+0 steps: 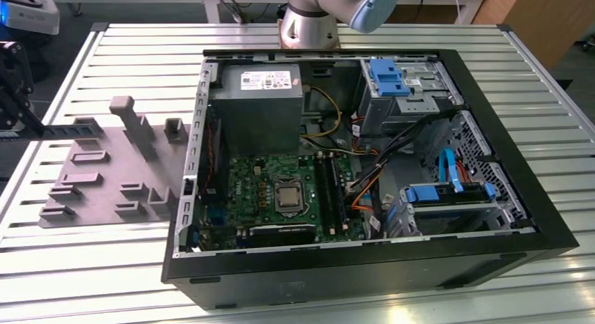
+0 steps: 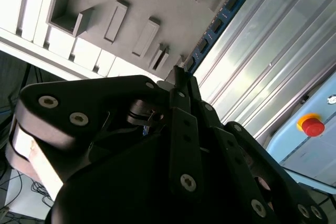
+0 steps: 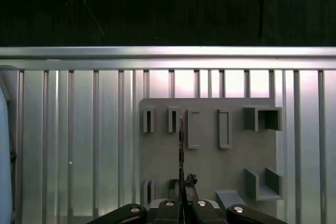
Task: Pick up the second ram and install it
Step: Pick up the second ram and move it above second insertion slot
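Note:
The second ram [image 2: 218, 24] is a thin dark board with black chips, and my gripper [image 2: 181, 77] is shut on the middle of it. In the exterior view the ram [image 1: 74, 129] sticks out level from the gripper [image 1: 26, 127] at the far left, held above the grey holder plate [image 1: 102, 167]. In the first wrist view the ram [image 3: 181, 140] appears edge-on, rising from the fingertips [image 3: 190, 181] over the plate's slotted blocks [image 3: 193, 128]. The motherboard's long black slots [image 1: 330, 191] lie inside the open computer case, well to the exterior view's right of the gripper.
The open black computer case [image 1: 520, 164] takes up the middle and right of the slatted metal table [image 1: 139, 52], with a power supply [image 1: 256, 101], cables and blue drive brackets [image 1: 386, 76] inside. The arm's base [image 1: 311, 21] stands behind the case. A red button [image 2: 313, 126] sits off the table.

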Action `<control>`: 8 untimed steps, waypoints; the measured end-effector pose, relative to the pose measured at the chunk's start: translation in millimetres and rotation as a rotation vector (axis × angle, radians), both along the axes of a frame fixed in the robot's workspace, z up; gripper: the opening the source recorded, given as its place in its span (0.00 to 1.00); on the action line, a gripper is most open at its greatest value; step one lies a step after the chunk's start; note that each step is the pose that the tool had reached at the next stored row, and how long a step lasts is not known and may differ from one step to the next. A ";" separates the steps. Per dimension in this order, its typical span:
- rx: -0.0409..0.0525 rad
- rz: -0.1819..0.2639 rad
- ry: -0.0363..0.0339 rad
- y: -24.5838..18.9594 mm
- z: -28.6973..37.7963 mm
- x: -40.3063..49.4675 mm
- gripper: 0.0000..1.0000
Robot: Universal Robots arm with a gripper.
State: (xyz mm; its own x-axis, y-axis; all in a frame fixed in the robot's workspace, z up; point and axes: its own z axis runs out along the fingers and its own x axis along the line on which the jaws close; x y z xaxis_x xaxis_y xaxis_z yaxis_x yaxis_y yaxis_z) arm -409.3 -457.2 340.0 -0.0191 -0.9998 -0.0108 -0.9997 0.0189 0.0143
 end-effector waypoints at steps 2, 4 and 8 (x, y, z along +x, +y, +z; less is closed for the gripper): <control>0.0001 0.000 -0.0001 0.0 1.6 0.0 0.14; 0.0000 0.000 0.0000 0.0 3.5 0.0 0.14; 0.0000 0.000 0.0000 0.0 7.4 0.0 0.14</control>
